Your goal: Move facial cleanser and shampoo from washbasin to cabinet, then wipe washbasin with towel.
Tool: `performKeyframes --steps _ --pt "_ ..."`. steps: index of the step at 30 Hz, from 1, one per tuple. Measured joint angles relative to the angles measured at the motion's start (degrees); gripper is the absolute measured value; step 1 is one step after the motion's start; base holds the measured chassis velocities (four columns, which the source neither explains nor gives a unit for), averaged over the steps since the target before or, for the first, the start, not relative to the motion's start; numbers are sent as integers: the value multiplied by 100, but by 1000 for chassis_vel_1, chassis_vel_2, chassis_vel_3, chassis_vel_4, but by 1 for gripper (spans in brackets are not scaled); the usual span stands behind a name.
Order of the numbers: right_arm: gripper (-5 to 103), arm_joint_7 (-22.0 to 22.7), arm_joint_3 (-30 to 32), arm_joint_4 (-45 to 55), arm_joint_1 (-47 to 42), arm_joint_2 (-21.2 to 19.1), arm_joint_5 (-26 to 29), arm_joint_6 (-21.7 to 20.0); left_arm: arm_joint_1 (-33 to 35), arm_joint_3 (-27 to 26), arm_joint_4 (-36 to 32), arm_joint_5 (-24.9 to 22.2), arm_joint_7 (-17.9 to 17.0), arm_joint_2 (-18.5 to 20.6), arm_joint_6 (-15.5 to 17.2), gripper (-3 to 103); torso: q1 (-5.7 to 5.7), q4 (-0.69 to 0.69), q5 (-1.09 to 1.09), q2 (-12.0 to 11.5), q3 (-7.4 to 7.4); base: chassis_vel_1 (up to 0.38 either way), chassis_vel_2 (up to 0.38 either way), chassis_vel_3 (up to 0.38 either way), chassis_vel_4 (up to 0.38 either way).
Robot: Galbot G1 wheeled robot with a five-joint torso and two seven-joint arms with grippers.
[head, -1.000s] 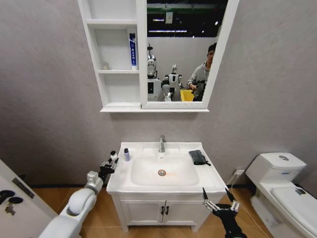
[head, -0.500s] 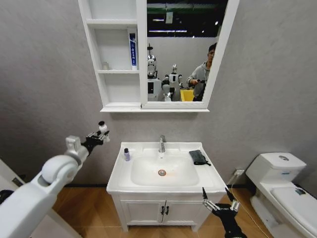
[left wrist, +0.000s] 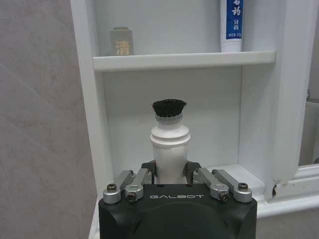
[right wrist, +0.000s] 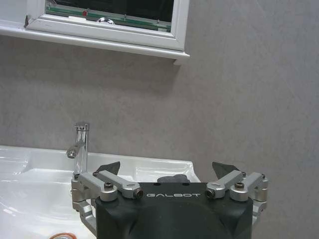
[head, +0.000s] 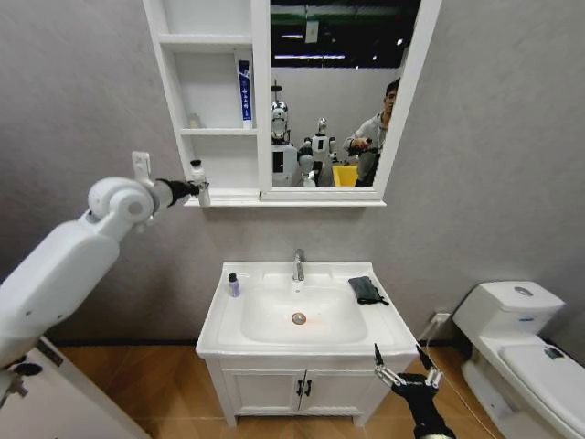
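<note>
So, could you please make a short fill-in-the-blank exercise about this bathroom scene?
1. The left tool is shut on a white bottle with a ____ cap.
2. That bottle is held in front of the cabinet's ____ shelf.
3. The dark towel lies on the washbasin, on the ____ side of the tap.
4. The right tool, low by the washbasin, is ____.

Missing words: black; bottom; right; open

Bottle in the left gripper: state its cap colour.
Black cap on a white bottle, held by the left gripper; clearest in the left wrist view.
</note>
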Motion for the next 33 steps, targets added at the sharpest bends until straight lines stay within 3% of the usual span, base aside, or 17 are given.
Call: performKeyframes --steps 3,6,13,25,33 --pt "100 0 8 -27 7 -14 23 9 -281 249 335 18 4 -210 3 30 1 -1 -3 -1 1 0 0 0 0" --pt "100 1 29 -97 34 -35 60 52 -808 650 1239 194 88 -820 1 30 1 -4 0 -1 1 0 0 0 0" --pt "100 8 110 -121 34 -46 158 99 -1169 941 2179 646 355 -1252 -82 30 1 -1 -1 -1 0 0 0 0 0" --pt "100 34 130 -188 20 -45 210 147 -1249 922 3002 1306 651 -1581 -274 30 0 -2 -1 0 0 0 0 0 0" --pt "100 57 139 -199 40 -81 224 136 -1161 862 2991 1366 669 -1556 -290 30 0 -2 -2 0 0 0 0 0 0"
